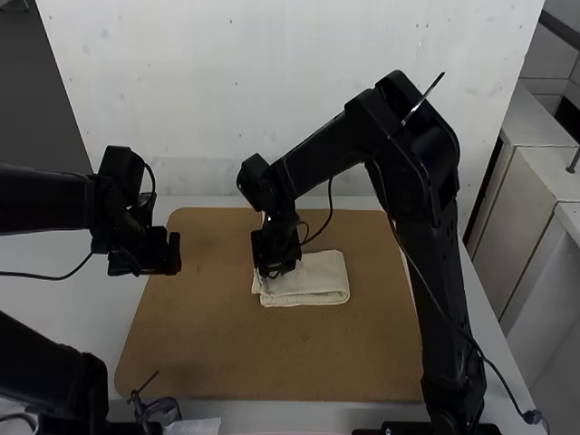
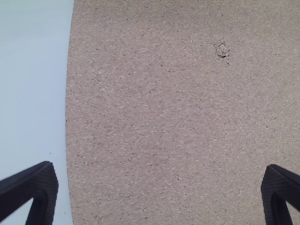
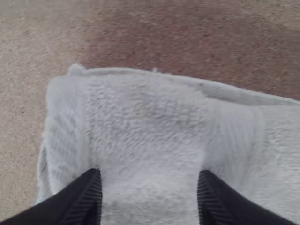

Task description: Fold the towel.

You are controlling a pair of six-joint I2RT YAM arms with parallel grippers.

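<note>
In the high view the white towel (image 1: 317, 279) lies folded in layers into a small rectangle on the brown board. My right gripper (image 1: 276, 270) is over its left end, hiding part of it. In the right wrist view the gripper (image 3: 150, 187) has its fingers apart over the towel (image 3: 145, 136), whose layered edges show; whether they touch it, I cannot tell. My left gripper (image 1: 172, 254) stands over the board's left edge, away from the towel. The left wrist view shows that gripper (image 2: 159, 180) open, with bare board between its fingers.
The brown board (image 1: 227, 353) lies on a white table (image 1: 63, 294). A white wall stands beyond it. The right arm arches over the board's right side. A small dark clamp-like item and a pale sheet are at the near left edge.
</note>
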